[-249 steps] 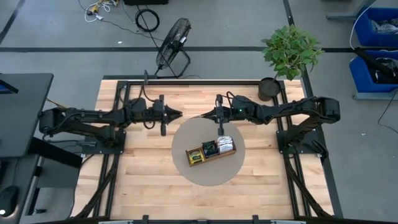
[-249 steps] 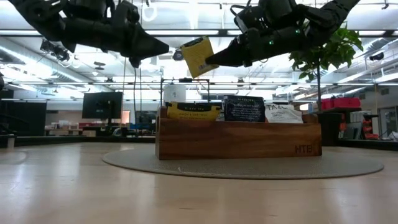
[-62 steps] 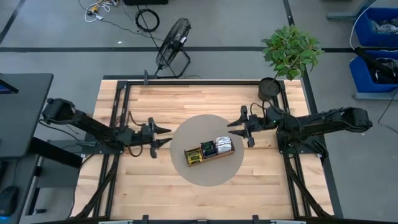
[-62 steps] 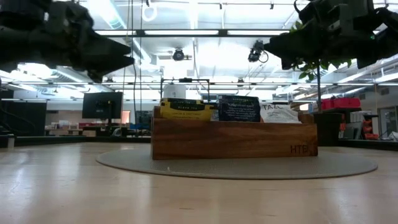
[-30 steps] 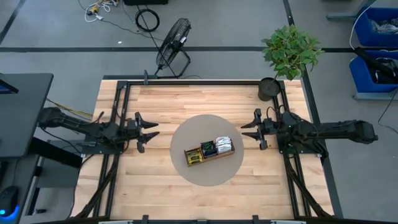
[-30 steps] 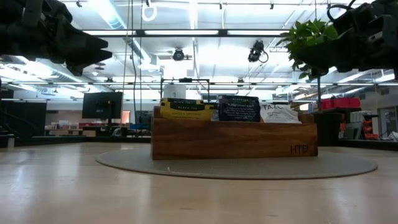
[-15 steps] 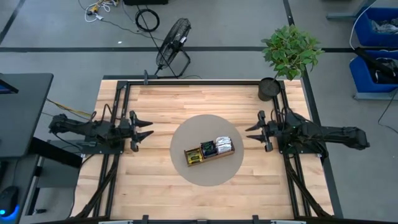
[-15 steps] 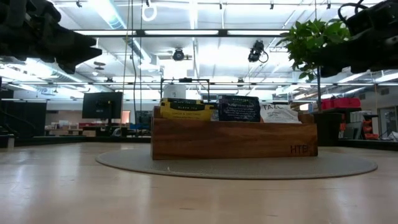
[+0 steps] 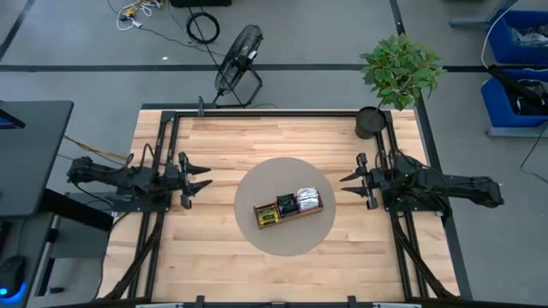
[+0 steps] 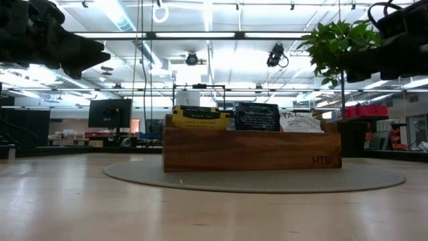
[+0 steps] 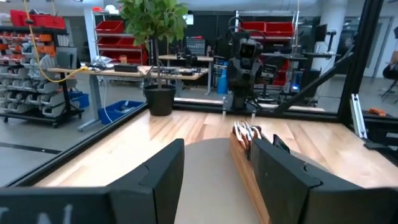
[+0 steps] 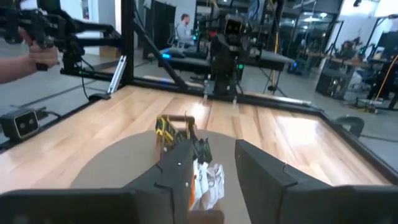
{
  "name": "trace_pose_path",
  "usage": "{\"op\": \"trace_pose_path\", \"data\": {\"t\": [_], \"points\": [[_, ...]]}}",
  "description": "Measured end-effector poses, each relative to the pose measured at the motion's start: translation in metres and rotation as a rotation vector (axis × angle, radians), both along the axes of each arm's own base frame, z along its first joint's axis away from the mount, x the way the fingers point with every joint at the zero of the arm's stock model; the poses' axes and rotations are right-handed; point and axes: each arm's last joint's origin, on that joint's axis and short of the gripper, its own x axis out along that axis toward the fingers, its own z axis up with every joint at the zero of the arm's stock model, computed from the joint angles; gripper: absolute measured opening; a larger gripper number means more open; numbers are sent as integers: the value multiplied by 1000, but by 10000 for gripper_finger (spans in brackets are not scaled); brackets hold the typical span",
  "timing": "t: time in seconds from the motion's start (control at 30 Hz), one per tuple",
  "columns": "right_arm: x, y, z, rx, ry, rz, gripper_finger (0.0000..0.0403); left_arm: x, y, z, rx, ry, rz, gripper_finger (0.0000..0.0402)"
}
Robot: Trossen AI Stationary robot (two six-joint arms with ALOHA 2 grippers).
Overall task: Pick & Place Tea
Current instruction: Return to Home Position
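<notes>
two hands hanging over table (image 9: 214,257), well apart from each other and from tray. left hand (image 9: 204,177) hovering at left side, fingers spread apart, pointing toward centre. right hand (image 9: 345,184) hovering at right side, fingers likewise apart. tea sachets (image 10: 257,116) standing upright inside wooden tray (image 9: 295,215), tray lying on round mat (image 9: 265,180) at table middle. yellow sachets (image 9: 270,217) filling compartment nearest left arm, dark sachets (image 9: 287,204) sitting in middle compartment, white sachets (image 9: 308,198) sitting in compartment nearest right arm.
</notes>
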Motion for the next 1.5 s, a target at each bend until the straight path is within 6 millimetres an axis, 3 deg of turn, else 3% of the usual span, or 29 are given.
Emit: {"op": "trace_pose_path", "data": {"t": [0.33,0.57,1.5], "points": [[1,0,-1,1,17,-3,130,0,0,-1,17,12,2,193],[2,-3,-3,-19,30,-113,130,0,0,-2,6,8,1,193],[2,-4,-3,-25,30,-114,130,0,0,-2,5,6,1,193]]}}
